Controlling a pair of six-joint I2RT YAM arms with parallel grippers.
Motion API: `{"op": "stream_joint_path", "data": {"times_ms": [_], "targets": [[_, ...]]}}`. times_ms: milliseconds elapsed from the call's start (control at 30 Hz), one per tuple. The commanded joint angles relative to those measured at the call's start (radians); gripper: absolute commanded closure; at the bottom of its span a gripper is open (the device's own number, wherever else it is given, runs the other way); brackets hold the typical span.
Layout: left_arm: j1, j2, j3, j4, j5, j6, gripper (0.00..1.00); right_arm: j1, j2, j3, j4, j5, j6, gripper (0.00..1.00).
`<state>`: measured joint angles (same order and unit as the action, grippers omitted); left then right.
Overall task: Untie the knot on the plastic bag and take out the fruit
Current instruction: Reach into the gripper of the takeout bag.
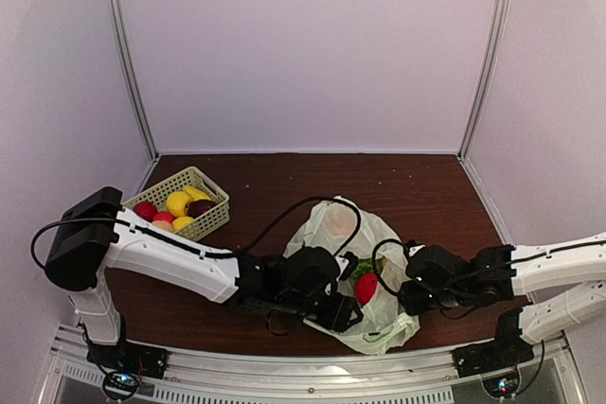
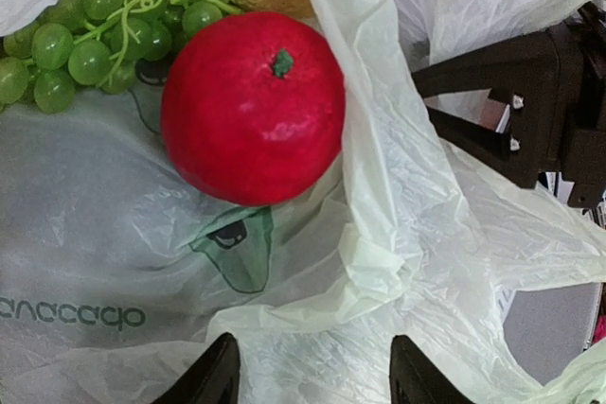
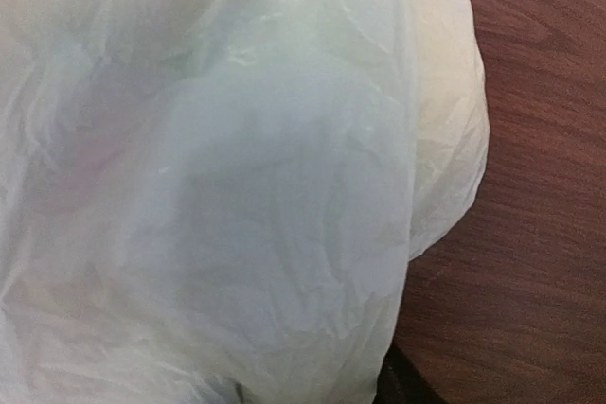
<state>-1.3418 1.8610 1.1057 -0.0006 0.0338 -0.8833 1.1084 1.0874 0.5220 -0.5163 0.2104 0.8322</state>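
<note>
plastic bag on counter between both arms, mouth open | left tool partly open, empty, above thin slippery film | right tool at bag edge, grip cannot tell | red fruit firm, smooth, probably best grasped across its middle | grapes soft

Brown table — plastic bag, slotted basket

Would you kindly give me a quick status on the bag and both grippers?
Left gripper open above plastic bag. Right gripper unclear, its camera covered by plastic. Inside bag, exposed: red fruit and grapes. Bag fold drapes beside red fruit.
</note>
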Motion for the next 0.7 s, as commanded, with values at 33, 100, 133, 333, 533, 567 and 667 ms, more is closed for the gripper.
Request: {"op": "stream_joint_path", "data": {"times_ms": [33,100,133,333,533,567,667], "targets": [[-0.001,-0.031,0.033,-0.010,-0.064,0.015,0.43,-0.002,0.020,-0.005,0.035,-0.019,0.012,0.83],[0.009,-0.029,0.066,-0.038,-0.080,0.012,0.39,-0.002,0.017,-0.003,0.036,-0.019,0.008,0.91],[0.016,-0.026,0.075,-0.036,-0.082,0.002,0.37,-0.002,0.018,-0.002,0.036,-0.019,0.006,0.96],[0.059,0.004,0.114,-0.014,-0.120,-0.044,0.34,-0.002,0.005,-0.007,0.023,-0.022,0.003,1.00],[0.084,0.057,0.178,-0.031,-0.125,-0.035,0.38,-0.003,-0.020,-0.003,0.023,-0.019,0.002,1.00],[0.084,0.070,0.192,-0.034,-0.119,-0.029,0.39,-0.002,-0.019,0.002,0.020,-0.018,0.000,1.00],[0.084,0.111,0.233,-0.063,-0.110,-0.015,0.43,-0.002,-0.018,0.013,0.018,-0.017,-0.003,1.00]]}}
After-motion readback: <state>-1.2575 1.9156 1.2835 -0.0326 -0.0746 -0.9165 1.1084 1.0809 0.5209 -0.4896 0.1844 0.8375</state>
